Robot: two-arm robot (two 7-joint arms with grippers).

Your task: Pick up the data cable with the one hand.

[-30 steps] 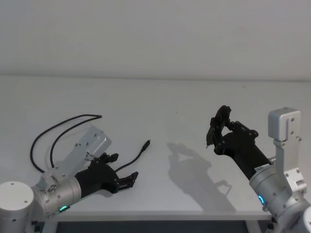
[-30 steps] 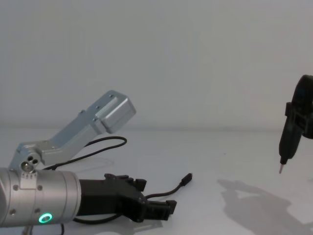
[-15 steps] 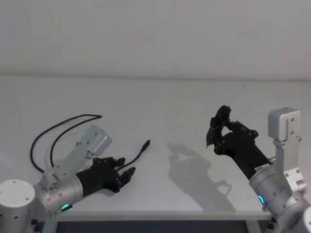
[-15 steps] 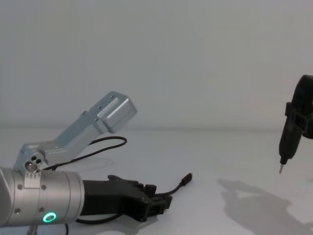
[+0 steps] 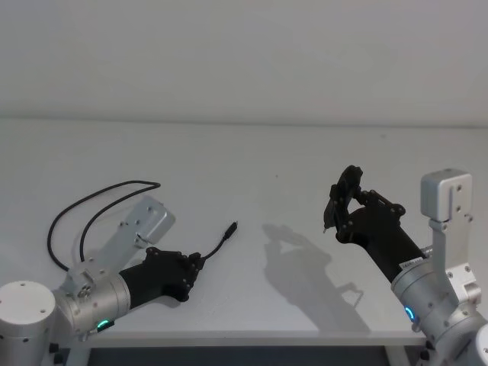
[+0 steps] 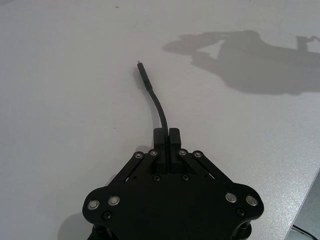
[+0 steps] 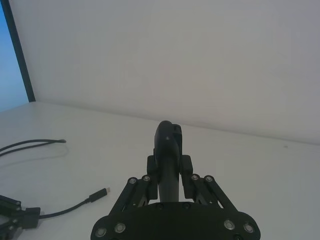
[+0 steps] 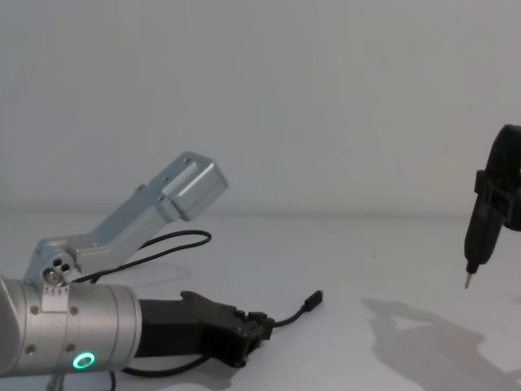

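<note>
left end effector (image 5: 194, 265) sits low over the table (image 5: 252, 160) at about 7 o'clock in the head view. its fingers are pressed together, pinching the data cable (image 5: 219, 244). in the left wrist view both fingers (image 6: 160, 137) are clamped on the cable (image 6: 158, 107) a short way back from its plug (image 6: 142, 75).

in the head view the free stretch leaves the fingertips toward 1 o'clock and ends in that plug (image 5: 231, 226). in the chest view the same stretch (image 8: 293, 314) curves up a little from the end effector (image 8: 262, 323) to the plug (image 8: 313, 300). cannot tell if the plug touches the table.

the rest of the cable runs back behind the end effector, partly hidden by the silver arm bracket (image 5: 141, 225). it comes out at 9 to 10 o'clock as two loose arcs lying on the table. the cable's bend is at roughly 11 o'clock from the fingers. a green ring (image 8: 79, 360) glows on the left arm.

right end effector (image 5: 340, 210) is at the 4 o'clock side of the table, raised above it and well apart from the cable. its fingers are closed on a slim black tool (image 5: 329, 210) whose metal tip (image 8: 468, 281) points down. in the right wrist view the tool (image 7: 167, 137) stands between the fingers. the cable (image 7: 75, 206) and the left end effector (image 7: 30, 214) show farther off. the right arm's shadow (image 5: 305, 259) falls on the table between the two arms.
</note>
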